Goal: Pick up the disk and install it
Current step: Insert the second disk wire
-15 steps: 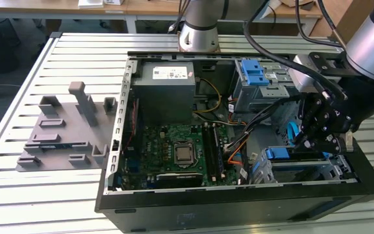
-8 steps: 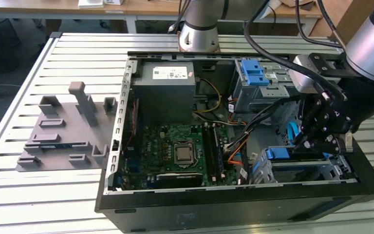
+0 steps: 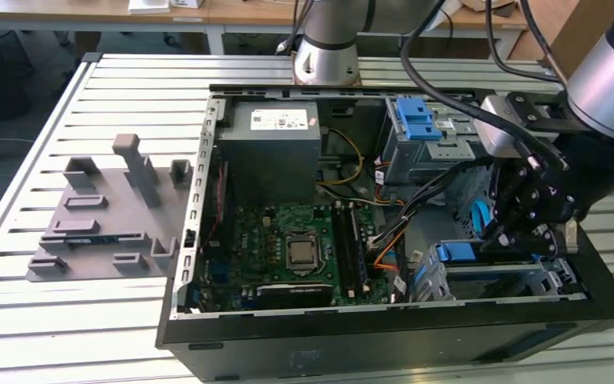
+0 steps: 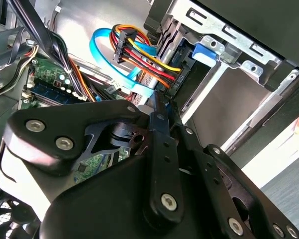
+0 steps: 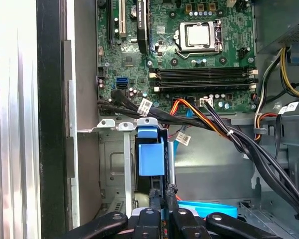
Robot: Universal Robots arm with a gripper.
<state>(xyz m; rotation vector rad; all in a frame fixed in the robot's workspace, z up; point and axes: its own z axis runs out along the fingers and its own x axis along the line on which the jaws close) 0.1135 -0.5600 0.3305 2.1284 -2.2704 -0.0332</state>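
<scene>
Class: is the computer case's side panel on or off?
Off: the computer case lies open, its motherboard exposed in the exterior view.

We see a table (image 3: 29,320) of ribbed, pale matt metal at the exterior view's left edge, bearing a matt grey plastic fixture (image 3: 105,224). The case (image 3: 392,344) at lower centre is matt black outside, bare dull steel within. The gripper (image 5: 162,211) is black, satin-finished metal with bright screws. The blue tab (image 5: 150,152) looks like smooth plastic; the cables (image 4: 139,55) have glossy sheaths.
</scene>
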